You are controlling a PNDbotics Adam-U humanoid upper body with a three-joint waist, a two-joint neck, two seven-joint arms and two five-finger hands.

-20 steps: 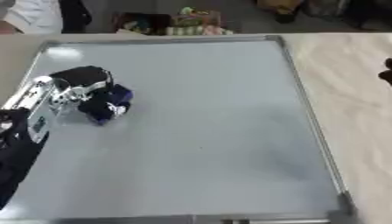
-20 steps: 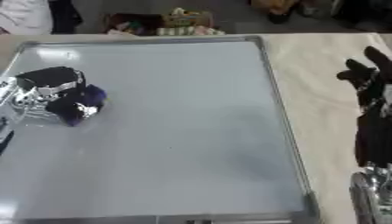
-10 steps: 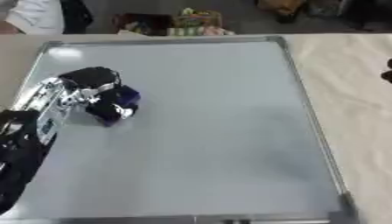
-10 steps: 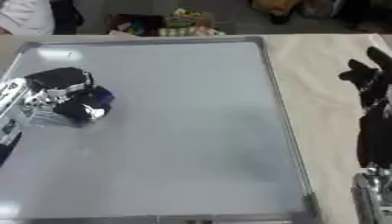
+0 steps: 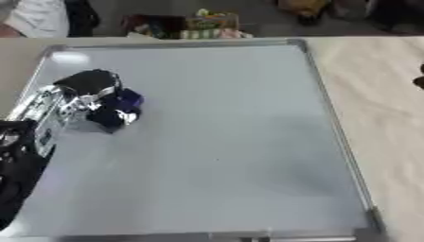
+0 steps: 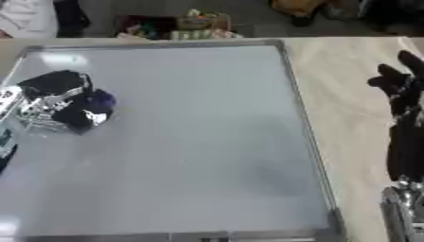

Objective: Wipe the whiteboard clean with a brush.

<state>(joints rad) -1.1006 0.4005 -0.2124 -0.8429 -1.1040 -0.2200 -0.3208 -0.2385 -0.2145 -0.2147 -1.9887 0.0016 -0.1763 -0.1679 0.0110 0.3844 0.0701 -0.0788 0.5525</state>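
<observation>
A large whiteboard with a silver frame lies flat on the table and fills most of both views. My left hand comes in from the left edge and rests on the board's upper left part. Its fingers are curled round a dark blue brush, which presses on the board. My right hand stands idle over the table beside the board's right edge, fingers straight and pointing up. No marks show on the board's grey surface.
Beige table runs along the board's right side. Beyond the far edge lie colourful items and a dark box. A person in white shows at the far left corner.
My left hand with the brush has slid a little to the right and back across the board. The right hand has stayed where it was.
</observation>
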